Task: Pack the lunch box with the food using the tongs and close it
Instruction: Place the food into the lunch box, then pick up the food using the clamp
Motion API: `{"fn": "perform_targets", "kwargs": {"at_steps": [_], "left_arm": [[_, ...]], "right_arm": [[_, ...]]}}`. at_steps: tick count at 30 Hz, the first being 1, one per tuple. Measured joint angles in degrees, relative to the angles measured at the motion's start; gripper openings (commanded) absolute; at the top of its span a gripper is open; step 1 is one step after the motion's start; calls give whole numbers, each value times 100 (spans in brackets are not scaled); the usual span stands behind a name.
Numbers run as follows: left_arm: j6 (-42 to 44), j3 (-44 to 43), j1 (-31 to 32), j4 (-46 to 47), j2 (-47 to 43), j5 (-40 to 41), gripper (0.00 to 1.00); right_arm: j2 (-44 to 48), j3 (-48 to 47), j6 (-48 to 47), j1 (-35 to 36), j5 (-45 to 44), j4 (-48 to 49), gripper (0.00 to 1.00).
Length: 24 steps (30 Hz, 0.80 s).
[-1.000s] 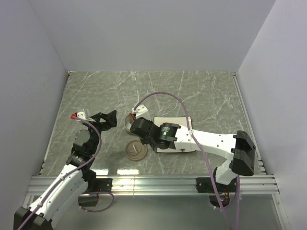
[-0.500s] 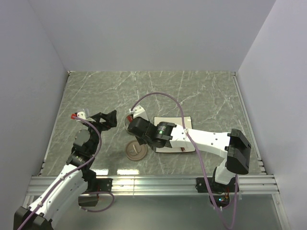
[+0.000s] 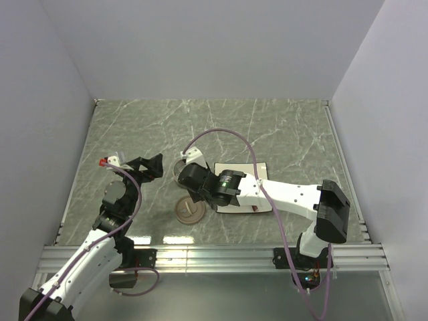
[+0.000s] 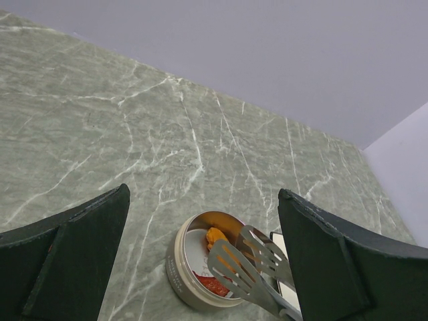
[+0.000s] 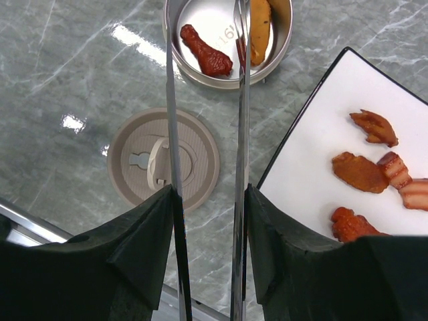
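Observation:
My right gripper (image 5: 207,198) is shut on the tongs (image 5: 172,134), one finger pressed against the outside of each thin arm. The arms stand apart and their slotted tips (image 4: 247,267) hover over the lunch box (image 5: 284,50), a round silver tin. Inside the tin lie a red drumstick (image 5: 204,57) and an orange piece (image 5: 259,30), free of the tips. Its lid (image 5: 134,167) lies flat on the table just near of the tin, handle up. More food (image 5: 360,172) rests on the white plate (image 5: 314,154). My left gripper (image 4: 204,194) is open and empty, left of the tin.
In the top view the right wrist (image 3: 200,180) covers most of the tin, with the lid (image 3: 189,210) beside it and the plate (image 3: 257,170) under the forearm. Grey walls close three sides. A metal rail (image 3: 214,254) runs along the near edge.
The right arm has reached a little further left, so its wrist now sits over the tin. The left arm has not moved.

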<state>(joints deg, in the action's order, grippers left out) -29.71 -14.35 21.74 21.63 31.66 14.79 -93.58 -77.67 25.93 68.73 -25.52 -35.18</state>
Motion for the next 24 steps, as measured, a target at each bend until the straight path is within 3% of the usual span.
{"fn": "perform_targets", "kwargs": {"at_steps": [8,19,24], "left_arm": [[2,0,0,4,7,0,100],[0,0,0,11,9,-2,99],[0,0,0,11,9,-4,99]], "right_arm": [[192,175,140,-11,-236,-55,53],[1967,1421,944,-26,-798,-533,53],[2240,1915,1360,-26,-859,-826,53]]}}
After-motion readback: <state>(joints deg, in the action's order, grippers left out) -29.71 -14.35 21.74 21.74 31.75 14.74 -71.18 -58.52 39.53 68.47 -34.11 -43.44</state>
